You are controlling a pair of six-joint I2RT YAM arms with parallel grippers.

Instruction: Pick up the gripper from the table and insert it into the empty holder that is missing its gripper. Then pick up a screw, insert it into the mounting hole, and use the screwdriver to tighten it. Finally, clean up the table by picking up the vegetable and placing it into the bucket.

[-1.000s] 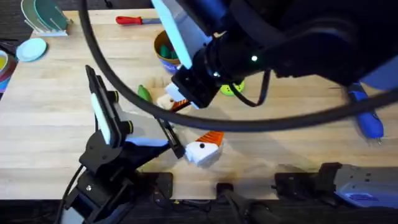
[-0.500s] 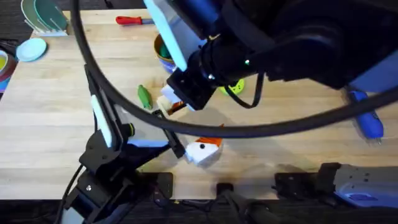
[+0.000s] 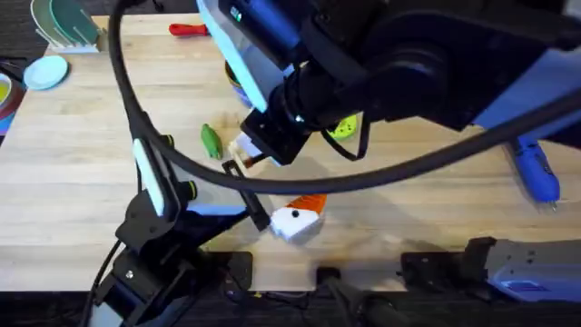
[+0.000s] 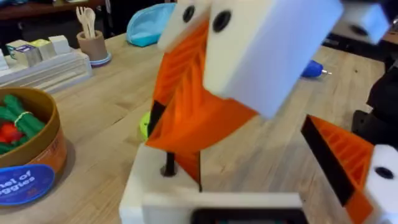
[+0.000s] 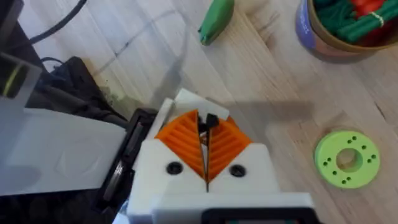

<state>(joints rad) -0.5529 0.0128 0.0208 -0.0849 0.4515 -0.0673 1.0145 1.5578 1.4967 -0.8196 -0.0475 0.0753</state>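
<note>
My right gripper [image 5: 204,146] reaches across the middle and is shut on a small black screw [image 5: 209,121]. It hovers just over the holder [image 3: 241,148], a white block [image 4: 149,180] at one end of my left gripper's black rail. The screw's thin stem [image 4: 168,165] meets the holder's top. Orange shows against the holder, but I cannot tell the loose gripper from the right pads [image 4: 186,118]. My left gripper [image 3: 269,186] stands wide open; its other finger [image 3: 295,218] carries an orange wedge. The green vegetable [image 3: 211,141] lies left of the holder. The bucket [image 4: 28,155] holds toy vegetables. The blue screwdriver [image 3: 534,173] lies far right.
A green ring-shaped disc [image 3: 343,127] lies right of the holder. A red-handled screwdriver [image 3: 188,29] lies at the back edge, a blue dish [image 3: 45,71] at the far left, and a cup of wooden utensils [image 4: 93,43] beyond the bucket. The right arm's black cable arcs over the table.
The right arm has swung a little to the left and its gripper has settled closer onto the holder. The left arm, vegetable and screwdriver have not moved.
</note>
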